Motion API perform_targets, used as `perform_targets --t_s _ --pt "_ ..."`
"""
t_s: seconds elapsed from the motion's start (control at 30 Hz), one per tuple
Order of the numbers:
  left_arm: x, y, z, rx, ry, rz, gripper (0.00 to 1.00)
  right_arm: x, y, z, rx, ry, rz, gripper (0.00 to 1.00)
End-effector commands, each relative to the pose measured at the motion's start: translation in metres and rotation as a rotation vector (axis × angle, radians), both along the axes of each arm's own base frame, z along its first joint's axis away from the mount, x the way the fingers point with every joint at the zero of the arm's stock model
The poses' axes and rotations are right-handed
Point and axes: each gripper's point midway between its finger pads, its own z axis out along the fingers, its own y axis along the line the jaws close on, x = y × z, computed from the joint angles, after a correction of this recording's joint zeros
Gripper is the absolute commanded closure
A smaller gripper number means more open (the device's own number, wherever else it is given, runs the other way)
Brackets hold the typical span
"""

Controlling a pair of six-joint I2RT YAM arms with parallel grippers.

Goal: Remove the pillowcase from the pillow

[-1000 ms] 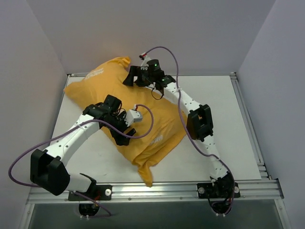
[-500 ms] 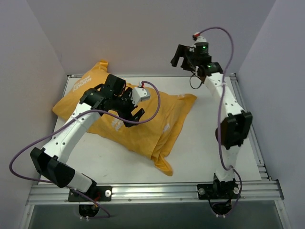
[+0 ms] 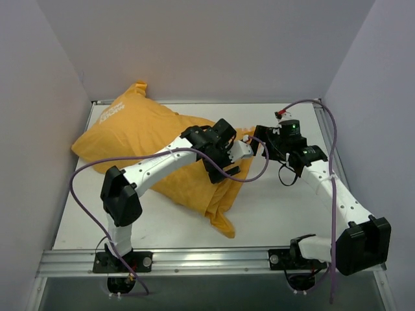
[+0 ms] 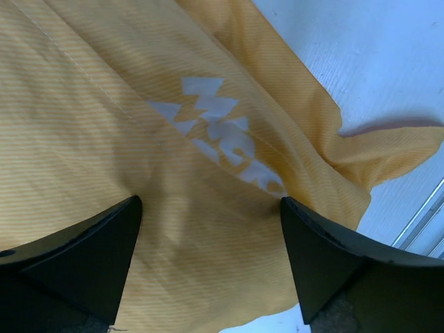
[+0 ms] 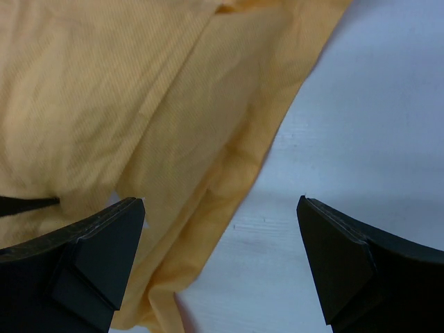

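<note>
Found pillowcase (image 3: 136, 136) lying slantwise on table (image 3: 292, 214), long axis running from a plump far-left end to a flat, slack near-right end trailing off in a loose tail (image 3: 224, 223). Saw no white pillow in any view; judged from the bulk to sit inside, toward the plump end of the pillowcase. Recorded left claw (image 4: 210, 207) spread wide over the slack end of the pillowcase, framing white lettering (image 4: 222, 132) between its jaws, nothing pinched. Recorded right claw (image 5: 220, 205) likewise spread and gripping nothing, straddling the right-hand hem of the pillowcase, one jaw over fabric, the other over bare table. Noted both claws close together at that slack end, well apart from the plump end. Judged the slack end to be the mouth, though unable to confirm an opening. Assessed coming move as hinging on a pull along the long axis, away from the plump end: right claw nearer the hem, left claw better placed to pinch fabric further in. Flagged risk of dragging pillow and pillowcase together with nothing holding the plump end
</note>
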Motion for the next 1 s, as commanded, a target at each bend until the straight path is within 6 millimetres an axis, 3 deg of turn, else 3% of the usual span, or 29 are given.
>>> perform_targets --t_s 0.0,0.1,0.13,0.2,0.33,0.47,0.6,0.7,0.87,0.97 --pt "0.019 -0.005 0.024 -0.050 -0.070 0.086 0.18 -0.020 0.005 0.004 0.068 -0.013 0.019 0.00" --pt "0.015 -0.007 0.021 -0.057 -0.046 0.081 0.32 -0.030 0.017 -0.012 0.131 0.021 0.057 0.00" --pt "0.015 -0.007 0.023 -0.059 -0.049 0.081 0.42 -0.034 0.021 -0.013 0.156 0.030 0.077 0.00" --pt "0.014 -0.004 0.031 -0.067 -0.059 0.079 0.50 -0.038 0.026 -0.019 0.178 0.037 0.087 0.02" --pt "0.011 0.000 0.045 -0.094 -0.080 0.071 0.63 -0.046 0.042 -0.019 0.220 0.019 0.124 0.06" --pt "0.016 0.009 0.048 -0.086 -0.102 0.096 0.87 -0.051 0.071 -0.020 0.244 0.009 0.175 0.07" --pt "0.020 0.017 0.062 -0.123 -0.101 0.126 0.90 -0.043 0.102 -0.016 0.309 -0.023 0.211 0.11" --pt "0.025 0.025 0.073 -0.139 -0.123 0.151 0.98 -0.030 0.112 -0.014 0.321 -0.038 0.208 0.16" --pt "0.043 0.044 0.073 -0.163 -0.109 0.235 0.98 -0.017 0.138 -0.005 0.337 -0.057 0.238 0.21" --pt "0.047 0.049 0.073 -0.167 -0.112 0.250 0.98 -0.007 0.136 -0.017 0.279 -0.037 0.179 0.32"
